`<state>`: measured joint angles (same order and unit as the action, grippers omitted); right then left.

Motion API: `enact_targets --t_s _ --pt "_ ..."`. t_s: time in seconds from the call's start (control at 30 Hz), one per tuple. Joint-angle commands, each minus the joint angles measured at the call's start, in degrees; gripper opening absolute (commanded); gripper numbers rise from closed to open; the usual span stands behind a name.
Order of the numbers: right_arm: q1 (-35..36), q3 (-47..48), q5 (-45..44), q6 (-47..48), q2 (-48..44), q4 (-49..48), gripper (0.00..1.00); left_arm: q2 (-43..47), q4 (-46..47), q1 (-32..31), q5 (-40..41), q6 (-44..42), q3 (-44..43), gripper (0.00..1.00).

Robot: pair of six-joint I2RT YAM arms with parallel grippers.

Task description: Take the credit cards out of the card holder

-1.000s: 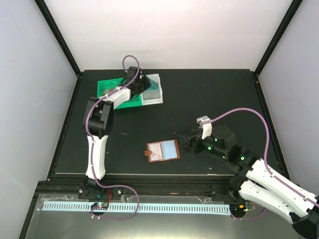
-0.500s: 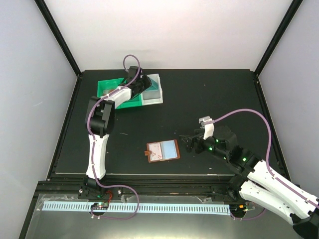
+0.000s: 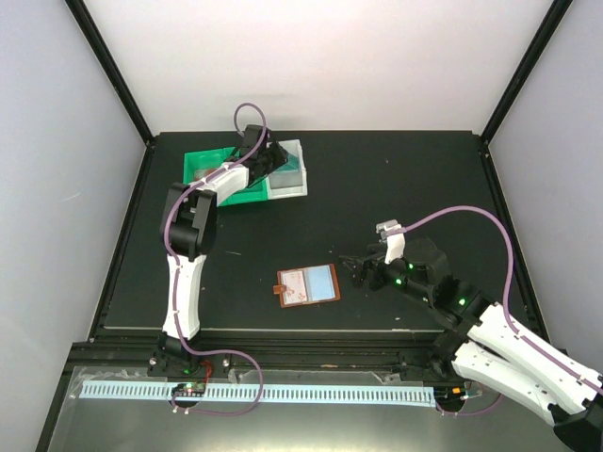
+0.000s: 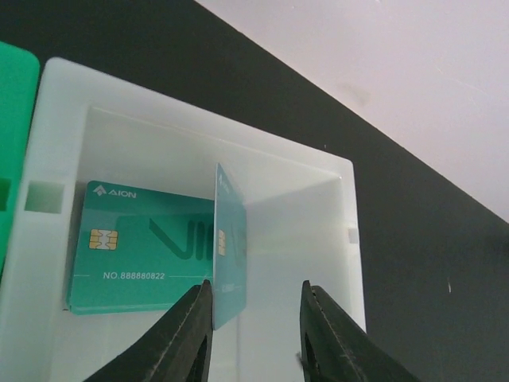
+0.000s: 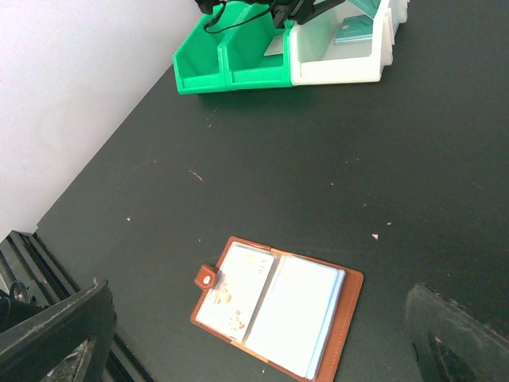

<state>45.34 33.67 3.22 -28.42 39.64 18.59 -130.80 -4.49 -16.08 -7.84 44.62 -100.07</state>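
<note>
left gripper [image 4: 254,296] spread open over the white bin [image 4: 56,119]. standing teal card [image 4: 229,247] sits on its edge between the fingers [image 4: 191,334]. it is right against the finger on the left of the wrist view, with a clear gap to the other one, so it is not pinched. flat teal card [image 4: 135,247] lies on the bin floor behind it, chip and print face up. in the top view the white bin sits a bit left of centre at the back of the table, touching the green bin [image 3: 245,196] on that bin's right side.

right gripper [image 5: 254,330] is wide open, fingers at both lower corners of its wrist view. top view puts it just right of the card holder [image 3: 307,283], pointing at it, apart from it.

card holder lies open flat in the near half of the table, about mid-width, brown side down, tab [image 5: 207,278] on its left edge. left pocket shows a pale card [image 5: 233,296] with pinkish marks. right pocket is pale blue, can't tell what's in it.

surface: matte black table [image 3: 405,179], a few light specks and scuffs. black frame posts [image 3: 108,71] rise from the far corners. plain white walls [image 3: 320,56] on three sides. near edge has black rails, then a metal shelf with a white perforated strip [image 3: 283,391]. purple cables [image 3: 452,215] loop off both arms.
</note>
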Motion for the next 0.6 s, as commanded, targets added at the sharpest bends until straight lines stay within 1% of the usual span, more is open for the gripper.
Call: enact_targets --t_s 0.0,0.27,0.37,0.5,0.57 --pt "0.2 0.7 0.5 -0.1 -1.1 -0.2 1.0 4.2 -1.1 0.3 1.2 -2.1 -1.4 0.33" --pt "0.2 0.3 1.5 -1.7 -1.5 -0.7 1.0 6.7 -1.9 0.4 0.0 -3.2 -1.7 0.37" --pt "0.2 -0.5 2.0 -2.9 -1.8 -1.8 1.0 7.8 -2.6 0.6 -1.2 -3.5 -1.6 0.4" --pt "0.2 -1.1 -3.0 -8.3 -1.4 0.0 1.0 9.8 -4.7 0.9 -4.1 -4.6 -0.9 0.48" --pt "0.2 -0.7 -4.2 -8.2 -1.2 1.4 1.0 11.2 -5.7 1.1 -5.5 -5.3 0.1 0.53"
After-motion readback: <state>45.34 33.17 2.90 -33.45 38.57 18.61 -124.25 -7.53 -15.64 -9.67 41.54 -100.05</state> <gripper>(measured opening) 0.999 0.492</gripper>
